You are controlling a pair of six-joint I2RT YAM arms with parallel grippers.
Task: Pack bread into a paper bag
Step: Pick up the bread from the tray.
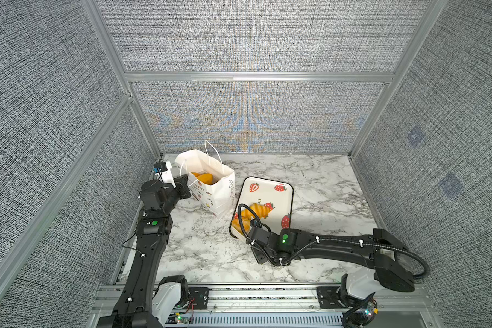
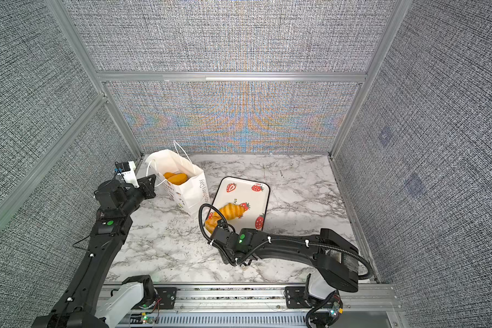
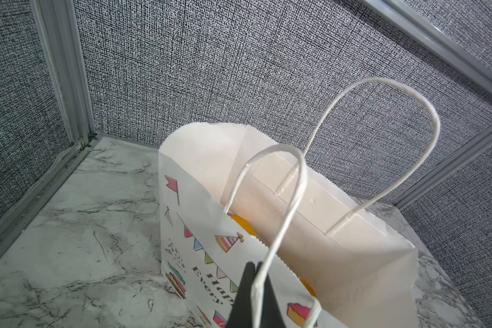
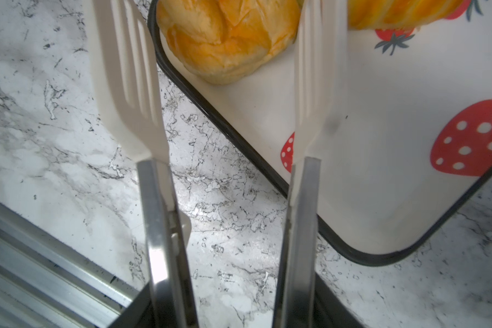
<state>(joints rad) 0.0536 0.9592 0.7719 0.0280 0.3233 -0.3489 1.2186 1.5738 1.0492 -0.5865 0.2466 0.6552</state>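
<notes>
With the left gripper (image 3: 254,272) pinching the paper bag's (image 3: 352,255) cord handle (image 3: 279,147), the open tongs (image 4: 125,85) are straddling the lumpy roll (image 4: 227,42) at upper centre, needing a squeeze.

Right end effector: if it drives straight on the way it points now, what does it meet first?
Probably the lumpy roll in the corner of the tray, lying between the spread tongs. One blade is outside its black rim; height is unclear.

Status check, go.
Left pincer shut on paper bag handle. Right pincer holds tongs, open, roll between blades, on tray. Bread in bag. Nothing blocking.
</notes>
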